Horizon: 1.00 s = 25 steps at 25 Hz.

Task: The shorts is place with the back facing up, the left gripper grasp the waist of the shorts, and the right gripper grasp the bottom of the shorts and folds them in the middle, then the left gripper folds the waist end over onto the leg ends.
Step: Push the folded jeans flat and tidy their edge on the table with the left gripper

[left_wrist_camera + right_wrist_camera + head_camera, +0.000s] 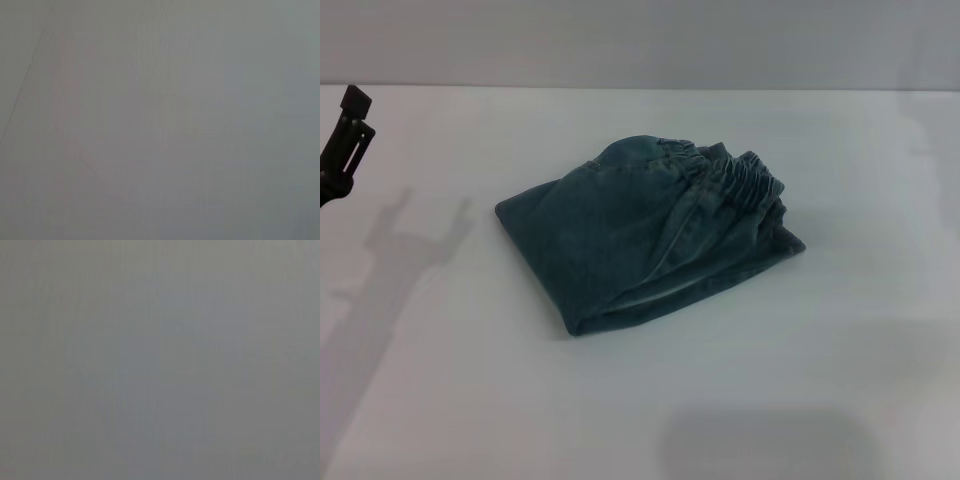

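We are seeing a plain white table (840, 380) carrying the shorts (640, 240), which are lying folded in a compact bundle near its middle, gathered waist of the shorts (740, 180) uppermost.

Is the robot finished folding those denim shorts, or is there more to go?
It looks finished. The shorts lie as a compact folded bundle on the white table, with the ruffled waist of the shorts lying on top at the bundle's far right end. Nothing is in hand: the left gripper is off at the table's left edge, away from the cloth, and the right gripper is out of sight. Nothing obvious remains.
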Available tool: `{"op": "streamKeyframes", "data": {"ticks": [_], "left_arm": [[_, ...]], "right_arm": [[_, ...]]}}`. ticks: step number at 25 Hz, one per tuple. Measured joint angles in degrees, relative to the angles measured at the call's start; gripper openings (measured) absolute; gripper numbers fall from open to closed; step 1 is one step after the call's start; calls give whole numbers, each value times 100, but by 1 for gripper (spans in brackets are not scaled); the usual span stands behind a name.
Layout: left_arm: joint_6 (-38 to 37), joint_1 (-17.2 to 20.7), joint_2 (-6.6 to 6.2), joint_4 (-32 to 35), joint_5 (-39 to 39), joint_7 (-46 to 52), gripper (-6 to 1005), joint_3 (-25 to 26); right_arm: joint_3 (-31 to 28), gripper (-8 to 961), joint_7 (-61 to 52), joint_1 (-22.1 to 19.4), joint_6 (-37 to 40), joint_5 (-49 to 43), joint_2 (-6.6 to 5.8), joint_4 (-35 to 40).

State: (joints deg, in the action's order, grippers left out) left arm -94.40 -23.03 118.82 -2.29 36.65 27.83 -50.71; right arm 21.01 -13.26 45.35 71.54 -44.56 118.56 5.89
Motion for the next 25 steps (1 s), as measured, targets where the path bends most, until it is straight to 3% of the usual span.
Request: {"op": "streamKeyframes", "data": {"ticks": [25], "left_arm": [[7,-9,9,-6,0,3,824,0]], "right_arm": [[-1,581,-19,0,0,0,0,0]]}}
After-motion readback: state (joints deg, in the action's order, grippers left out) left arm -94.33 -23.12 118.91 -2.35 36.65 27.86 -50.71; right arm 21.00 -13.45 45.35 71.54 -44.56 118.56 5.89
